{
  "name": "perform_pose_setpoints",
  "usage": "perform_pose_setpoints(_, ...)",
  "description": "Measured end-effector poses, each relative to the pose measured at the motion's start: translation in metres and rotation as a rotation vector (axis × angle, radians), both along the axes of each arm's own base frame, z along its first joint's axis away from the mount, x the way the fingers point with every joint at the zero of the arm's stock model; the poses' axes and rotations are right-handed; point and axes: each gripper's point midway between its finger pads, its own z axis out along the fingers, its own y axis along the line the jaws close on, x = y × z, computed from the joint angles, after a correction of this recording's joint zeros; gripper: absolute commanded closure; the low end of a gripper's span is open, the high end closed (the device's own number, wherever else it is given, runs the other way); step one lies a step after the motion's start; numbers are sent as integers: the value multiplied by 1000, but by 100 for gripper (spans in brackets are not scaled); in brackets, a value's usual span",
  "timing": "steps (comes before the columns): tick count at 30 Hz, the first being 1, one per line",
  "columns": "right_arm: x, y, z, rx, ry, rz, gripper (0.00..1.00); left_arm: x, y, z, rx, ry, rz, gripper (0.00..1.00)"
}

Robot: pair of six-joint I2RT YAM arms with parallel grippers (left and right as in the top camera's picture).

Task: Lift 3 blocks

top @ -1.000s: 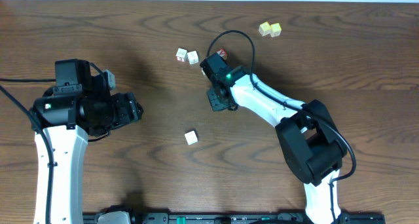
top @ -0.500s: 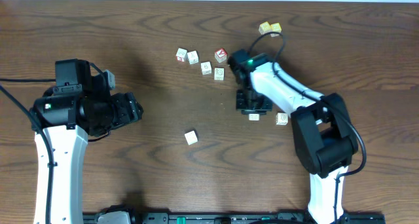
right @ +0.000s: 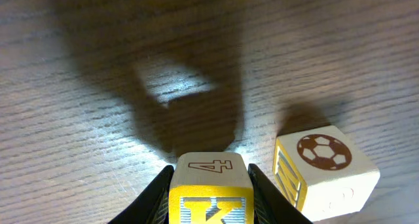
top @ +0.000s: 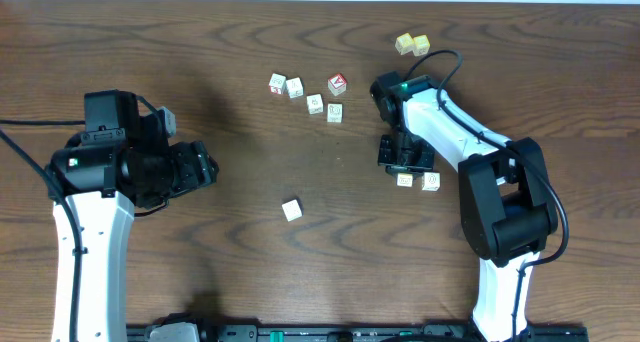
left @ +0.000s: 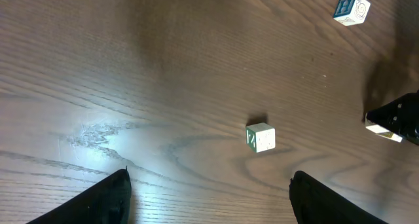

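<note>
Blocks of the task sit in about four spots. A lone block (top: 291,210) lies out ahead of the left gripper (top: 205,168), well apart from it. The yellow K block (top: 404,179) and the soccer-ball block (top: 430,181) lie at the tip of the right gripper (top: 405,164).

From overhead the left gripper's spread is hard to judge. Its wrist view shows the dark fingertips (left: 111,196) at the two lower corners, spread wide, with only bare table (left: 163,86) between them. The lone block lies ahead of them, a green letter on its side, touching neither. Farther out from that gripper the overhead view shows a loose row of five cubes (top: 315,103), one of them a red-faced cube (top: 338,83).

Overhead, the right gripper's body hides its grip. The right wrist view shows the jaws narrow, with the fingers (right: 159,194) pressed against both sides of the yellow K block, which has a 4 on its upper face. The soccer-ball block stands just beside the right-hand finger. Whether the K block rests on the table or hangs just off it cannot be told. A pair of yellow cubes (top: 411,44) lies well behind this gripper.
</note>
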Motion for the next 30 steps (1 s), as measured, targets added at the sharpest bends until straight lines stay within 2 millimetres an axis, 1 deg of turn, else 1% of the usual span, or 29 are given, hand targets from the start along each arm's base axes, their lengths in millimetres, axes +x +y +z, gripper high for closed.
perform_pose_setpoints(5, 0, 0, -1, 5, -2, 7, 65, 0, 0, 0, 0, 0, 0, 22)
perform_pose_setpoints(8, -1, 0, -3, 8, 5, 21, 59, 0, 0, 0, 0, 0, 0, 22)
perform_pose_setpoints(21, -4, 7, -1, 57, 33, 75, 58, 0, 0, 0, 0, 0, 0, 22)
perform_pose_setpoints(23, -2, 8, 3, 65, 33, 87, 57, 0, 0, 0, 0, 0, 0, 22)
perform_pose_setpoints(26, 3, 9, 14, 71, 35, 103, 57, 0, 0, 0, 0, 0, 0, 22)
perform_pose_setpoints(30, 20, 6, 45, 70, 14, 112, 56, 0, 0, 0, 0, 0, 0, 22)
